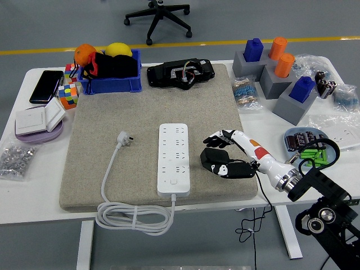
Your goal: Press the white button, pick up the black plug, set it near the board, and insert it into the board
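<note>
Grey flooring with a yellow line lay beyond the white surface [34, 211], where I saw a beige mat [112, 112] carrying the white power strip [174, 159]. Its white plug [124, 139] lay left of it on open mat. My right robot hand [222, 152] hovered just right of the strip, fingers loosely parted, holding nothing.

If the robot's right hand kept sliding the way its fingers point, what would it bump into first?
Most likely the white power strip. The right hand hovers above the beige mat, fingers pointing left toward the strip's side, with only bare mat between. Its height above the mat is hard to judge.
</note>
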{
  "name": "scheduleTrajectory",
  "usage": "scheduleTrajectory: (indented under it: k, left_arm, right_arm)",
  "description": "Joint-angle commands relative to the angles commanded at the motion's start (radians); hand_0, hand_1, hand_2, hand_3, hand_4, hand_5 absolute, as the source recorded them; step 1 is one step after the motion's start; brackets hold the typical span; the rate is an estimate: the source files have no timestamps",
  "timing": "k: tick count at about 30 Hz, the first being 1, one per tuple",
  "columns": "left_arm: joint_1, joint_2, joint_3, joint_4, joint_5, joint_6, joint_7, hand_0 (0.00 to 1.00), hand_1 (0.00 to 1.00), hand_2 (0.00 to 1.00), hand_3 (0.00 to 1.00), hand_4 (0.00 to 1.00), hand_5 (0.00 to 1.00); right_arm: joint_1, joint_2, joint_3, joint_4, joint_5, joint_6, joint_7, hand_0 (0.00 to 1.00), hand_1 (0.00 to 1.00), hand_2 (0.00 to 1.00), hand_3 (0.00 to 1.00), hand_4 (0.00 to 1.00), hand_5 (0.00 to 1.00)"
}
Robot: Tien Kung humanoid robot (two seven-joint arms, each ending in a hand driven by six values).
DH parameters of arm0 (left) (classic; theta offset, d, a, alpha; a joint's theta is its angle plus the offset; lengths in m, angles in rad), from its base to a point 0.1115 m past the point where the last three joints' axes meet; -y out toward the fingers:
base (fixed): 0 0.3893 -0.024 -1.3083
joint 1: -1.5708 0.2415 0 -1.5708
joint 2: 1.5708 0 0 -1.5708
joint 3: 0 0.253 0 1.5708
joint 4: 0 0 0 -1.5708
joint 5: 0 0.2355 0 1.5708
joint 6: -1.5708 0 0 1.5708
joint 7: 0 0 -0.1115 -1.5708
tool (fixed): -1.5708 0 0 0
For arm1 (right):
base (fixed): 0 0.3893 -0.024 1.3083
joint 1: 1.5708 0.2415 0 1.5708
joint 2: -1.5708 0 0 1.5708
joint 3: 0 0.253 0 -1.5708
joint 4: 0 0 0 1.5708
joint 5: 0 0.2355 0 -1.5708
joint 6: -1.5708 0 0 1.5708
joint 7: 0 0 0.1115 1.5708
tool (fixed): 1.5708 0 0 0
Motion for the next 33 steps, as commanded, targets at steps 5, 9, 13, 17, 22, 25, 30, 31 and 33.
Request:
scheduleTrajectory:
  k: [5, 9, 13, 17, 22, 25, 30, 31, 33]
  left_arm:
    - [-0.001, 0.001, 0.003, 0.000, 0.000, 0.000, 0.000, 0.472, 0.496, 0.500, 0.585, 0.566, 0.270]
    - [-0.003, 0.004, 0.004, 0.000, 0.002, -0.001, 0.000, 0.469, 0.497, 0.500, 0.585, 0.566, 0.271]
    - [-0.005, 0.005, 0.004, 0.000, 0.005, -0.002, 0.002, 0.470, 0.497, 0.500, 0.586, 0.567, 0.272]
    - [-0.006, 0.005, 0.007, 0.000, 0.005, -0.003, 0.002, 0.470, 0.497, 0.500, 0.586, 0.567, 0.272]
    - [-0.004, 0.007, 0.007, 0.000, 0.007, -0.003, 0.002, 0.470, 0.499, 0.500, 0.586, 0.568, 0.273]
    - [-0.003, 0.007, 0.005, 0.000, 0.011, -0.003, 0.003, 0.471, 0.498, 0.500, 0.586, 0.567, 0.273]
    - [-0.001, 0.005, 0.005, 0.000, 0.009, -0.003, 0.003, 0.471, 0.498, 0.500, 0.586, 0.567, 0.273]
    - [-0.001, 0.005, 0.005, 0.000, 0.009, -0.003, 0.003, 0.469, 0.498, 0.500, 0.586, 0.567, 0.273]
    - [-0.001, 0.004, 0.007, 0.000, 0.008, -0.004, 0.003, 0.469, 0.498, 0.500, 0.586, 0.567, 0.273]
  right_arm:
    - [0.023, -0.006, -0.077, -0.006, 0.017, 0.006, -0.005, 0.497, 0.434, 0.460, 0.640, 0.863, 0.286]
    - [0.042, -0.007, -0.129, -0.018, 0.013, 0.002, -0.013, 0.209, 0.141, 0.233, 0.630, 0.844, 0.303]
    - [0.061, -0.006, -0.180, -0.035, 0.021, -0.007, -0.022, 0.002, 0.040, 0.162, 0.640, 0.846, 0.295]
    - [0.077, 0.000, -0.216, -0.046, 0.026, -0.018, -0.035, 0.002, 0.040, 0.162, 0.640, 0.846, 0.295]
    - [0.087, 0.003, -0.243, -0.055, 0.039, -0.002, -0.079, 0.002, 0.002, 0.151, 0.639, 0.796, 0.271]
    - [0.089, 0.003, -0.252, -0.068, 0.041, 0.005, -0.110, 0.002, 0.002, 0.154, 0.644, 0.548, 0.113]
    - [0.096, 0.005, -0.263, -0.103, 0.030, -0.003, -0.132, 0.002, 0.002, 0.154, 0.644, 0.548, 0.113]
    - [0.097, 0.006, -0.265, -0.107, 0.030, -0.005, -0.132, 0.002, 0.002, 0.153, 0.628, 0.406, 0.073]
    - [0.102, 0.009, -0.268, -0.116, 0.030, -0.014, -0.130, 0.002, 0.002, 0.153, 0.628, 0.406, 0.073]
